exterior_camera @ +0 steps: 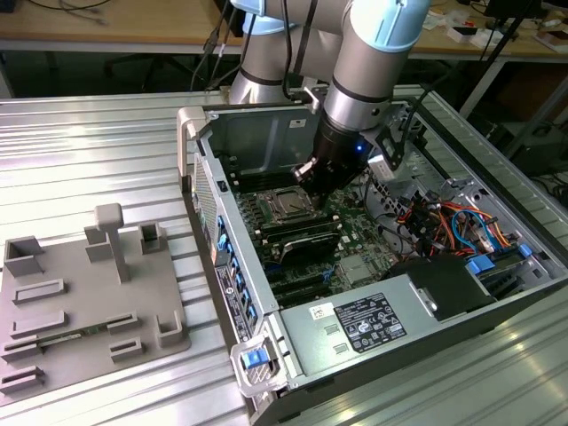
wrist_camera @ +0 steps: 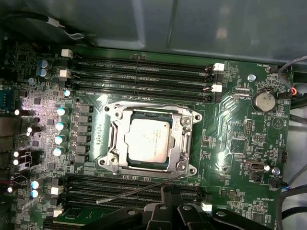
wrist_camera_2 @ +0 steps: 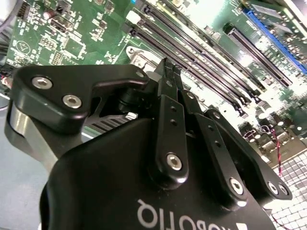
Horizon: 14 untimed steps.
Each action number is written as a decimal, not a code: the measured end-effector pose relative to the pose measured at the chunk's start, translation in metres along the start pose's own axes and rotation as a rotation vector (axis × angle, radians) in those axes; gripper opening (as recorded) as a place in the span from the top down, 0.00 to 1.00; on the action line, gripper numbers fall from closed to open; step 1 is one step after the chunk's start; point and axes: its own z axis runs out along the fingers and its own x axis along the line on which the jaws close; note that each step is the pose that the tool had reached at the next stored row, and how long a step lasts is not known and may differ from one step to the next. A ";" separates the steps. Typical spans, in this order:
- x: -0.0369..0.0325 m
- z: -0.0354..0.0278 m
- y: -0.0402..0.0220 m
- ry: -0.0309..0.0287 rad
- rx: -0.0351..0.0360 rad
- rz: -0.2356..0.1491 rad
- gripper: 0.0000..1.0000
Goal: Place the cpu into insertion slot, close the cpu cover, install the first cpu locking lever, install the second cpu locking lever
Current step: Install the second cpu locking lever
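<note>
The cpu [wrist_camera: 147, 139] lies flat in the insertion slot [wrist_camera: 146, 166], silver top up, and the cpu cover [wrist_camera: 119, 136] lies down around it, framing the chip through its cut-out. 1 thin locking lever [wrist_camera: 139, 190] sticks out loose beside the socket, angled away from the frame and not hooked down.

Your claw [wrist_camera_2: 167, 67] hangs just beside the socket, close to that lever's hinged end. In the second wrist view its fingers meet at the tips, with nothing visible between them. In the exterior view it sits at about 2 o'clock from the socket, inside the open computer case [exterior_camera: 206, 191].

Judge the parts like this:
- The chip is light, rigid and smooth-topped, and the contacts under it are likely delicate, so don't press on it.
- The cover is thin stiff sheet metal. Push on its frame edge, never through the cut-out.
- The lever is springy wire that will probably resist and may slip off a finger. Take it near its bent free end.

What crowds you:
- The memory slots [wrist_camera: 144, 72] flank the socket on 2 sides, 1 bank directly under the loose lever.
- A row of capacitors [wrist_camera: 61, 125] stands near the socket.
- In the exterior view, cables [exterior_camera: 444, 217] lie at 3 o'clock and the power supply [exterior_camera: 364, 324] at 5 o'clock.
- A grey fixture [exterior_camera: 80, 302] rests on the surface [exterior_camera: 89, 142] at 8 o'clock, well apart.
</note>
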 end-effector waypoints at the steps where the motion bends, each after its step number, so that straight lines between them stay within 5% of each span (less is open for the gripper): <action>1: 0.0024 0.0000 -0.0007 0.0010 -0.0001 0.000 0.89; 10: 0.0154 0.0012 -0.0013 0.0086 -0.0009 0.000 0.89; 14: 0.0186 0.0011 -0.0011 0.0170 -0.0015 0.000 0.89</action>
